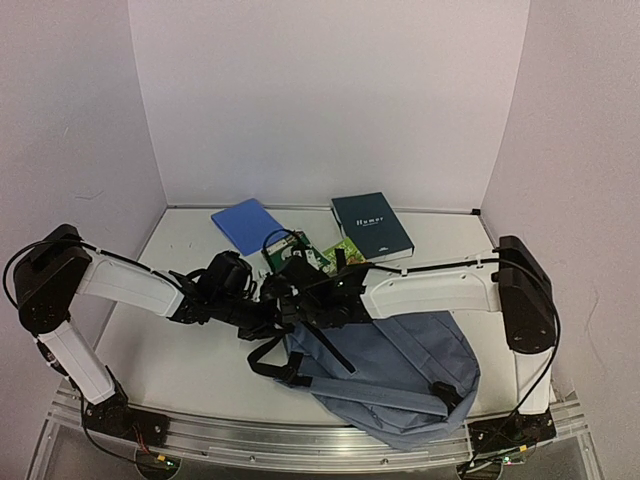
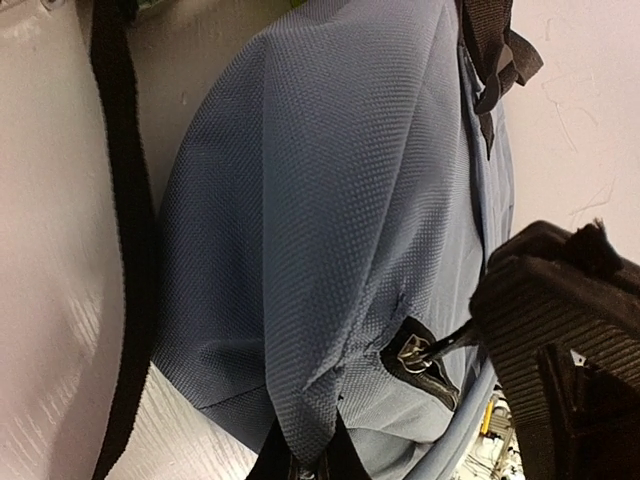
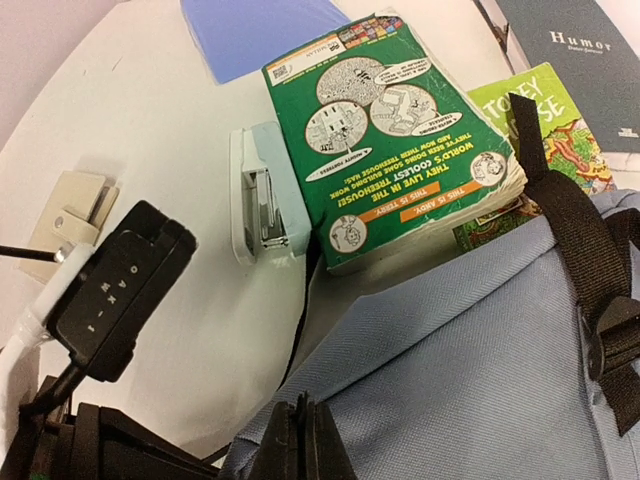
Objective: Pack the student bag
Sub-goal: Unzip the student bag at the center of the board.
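1. Left claw (image 1: 268, 312) is pressed together, pinching a fold of the student bag's blue fabric.
2. Right claw (image 3: 300, 412) is pressed together against the bag's blue fabric; I cannot tell whether a fold is caught.
3. The bag lies flat on the bench (image 1: 180, 350), near and right of centre, with its black straps trailing left.
4. A green book (image 3: 390, 130) sits at its far edge, with a blue book (image 1: 248, 225) far left and a dark book (image 1: 372, 225) far right.
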`<action>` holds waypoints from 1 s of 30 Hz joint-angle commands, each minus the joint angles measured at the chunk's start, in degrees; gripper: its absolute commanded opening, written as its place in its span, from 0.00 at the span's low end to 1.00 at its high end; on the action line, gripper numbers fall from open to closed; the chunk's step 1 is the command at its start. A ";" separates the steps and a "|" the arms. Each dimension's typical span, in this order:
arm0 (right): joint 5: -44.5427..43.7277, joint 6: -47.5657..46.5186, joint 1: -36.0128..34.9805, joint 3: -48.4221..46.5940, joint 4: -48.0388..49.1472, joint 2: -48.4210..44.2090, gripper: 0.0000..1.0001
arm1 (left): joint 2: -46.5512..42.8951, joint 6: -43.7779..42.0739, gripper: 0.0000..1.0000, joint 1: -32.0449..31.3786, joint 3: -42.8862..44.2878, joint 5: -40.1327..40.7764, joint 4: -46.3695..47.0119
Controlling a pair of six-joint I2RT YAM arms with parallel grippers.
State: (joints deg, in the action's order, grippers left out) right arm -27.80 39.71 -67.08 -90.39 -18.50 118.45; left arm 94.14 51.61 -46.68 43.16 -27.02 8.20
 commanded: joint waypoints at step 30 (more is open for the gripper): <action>17.54 -24.65 6.17 26.69 3.31 -18.42 0.95 | 1.58 3.49 0.48 -2.09 1.63 5.93 0.27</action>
State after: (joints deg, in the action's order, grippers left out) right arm -10.69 19.06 -60.66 -63.57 -15.35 99.85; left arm 95.38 54.97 -48.31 42.89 -22.29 8.01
